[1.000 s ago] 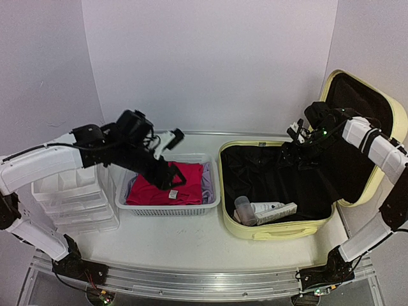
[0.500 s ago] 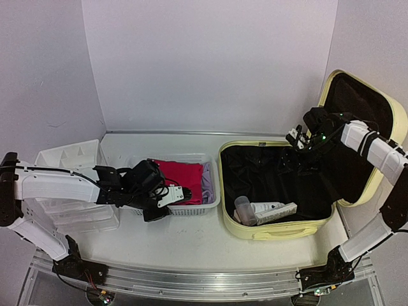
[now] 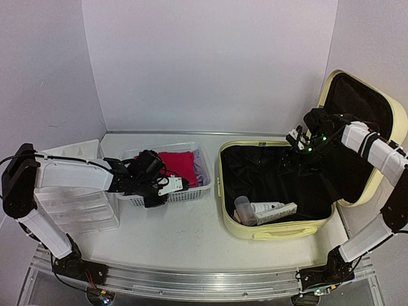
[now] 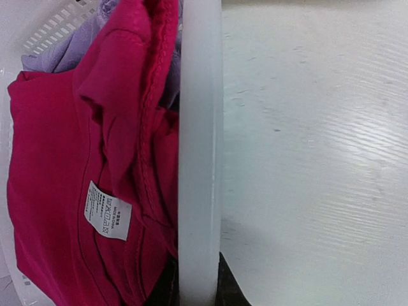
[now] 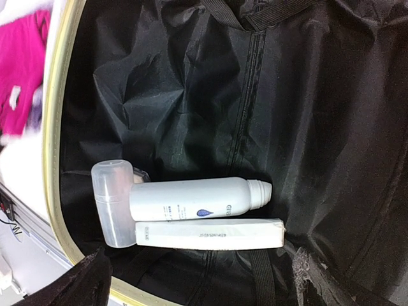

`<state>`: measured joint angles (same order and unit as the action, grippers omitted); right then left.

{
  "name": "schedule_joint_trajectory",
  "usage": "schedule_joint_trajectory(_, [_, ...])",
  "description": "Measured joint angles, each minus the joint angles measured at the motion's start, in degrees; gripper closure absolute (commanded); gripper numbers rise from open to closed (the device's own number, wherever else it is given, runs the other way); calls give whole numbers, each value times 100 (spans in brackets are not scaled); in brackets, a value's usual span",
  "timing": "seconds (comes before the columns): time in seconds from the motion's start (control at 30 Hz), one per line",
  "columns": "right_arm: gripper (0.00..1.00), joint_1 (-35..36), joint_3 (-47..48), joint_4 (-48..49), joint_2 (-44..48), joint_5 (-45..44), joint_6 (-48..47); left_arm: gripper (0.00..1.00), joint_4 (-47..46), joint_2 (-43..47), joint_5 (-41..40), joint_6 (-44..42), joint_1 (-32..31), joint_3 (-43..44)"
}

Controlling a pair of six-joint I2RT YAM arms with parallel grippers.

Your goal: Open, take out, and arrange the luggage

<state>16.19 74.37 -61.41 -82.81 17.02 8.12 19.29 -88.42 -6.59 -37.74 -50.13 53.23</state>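
Bright, even light on my feeds, shadows soft. The tabletop (image 4: 319, 159) glares mildly in my left wrist view; the luggage (image 5: 191, 95) lining swallows detail.

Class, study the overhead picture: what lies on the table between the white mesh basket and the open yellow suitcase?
Nothing. The top view shows only a narrow bare strip of table between the basket and the suitcase.

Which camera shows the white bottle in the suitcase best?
Right wrist: the white bottle lies close and unobstructed, its label visible. Top external shows it small; left wrist shows the white basket, not the bottle.
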Motion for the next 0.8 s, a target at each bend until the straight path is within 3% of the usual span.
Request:
schedule_joint_trajectory(0.47, [2,0,-2,15,2,4,22,88,-1106,-2015,55,-2059,1814,1853])
schedule_joint_trajectory(0.53, [2,0,-2,15,24,13,42,81,-1244,-2308,140,-2330,2046,2170])
schedule_joint_trajectory(0.63, [2,0,-4,17,103,37,70,56,-1316,-2487,94,-2551,2308,2358])
schedule_joint_trajectory(0.8, [2,0,-42,11,214,57,76,28,-1082,-2155,42,-2247,2400,2243])
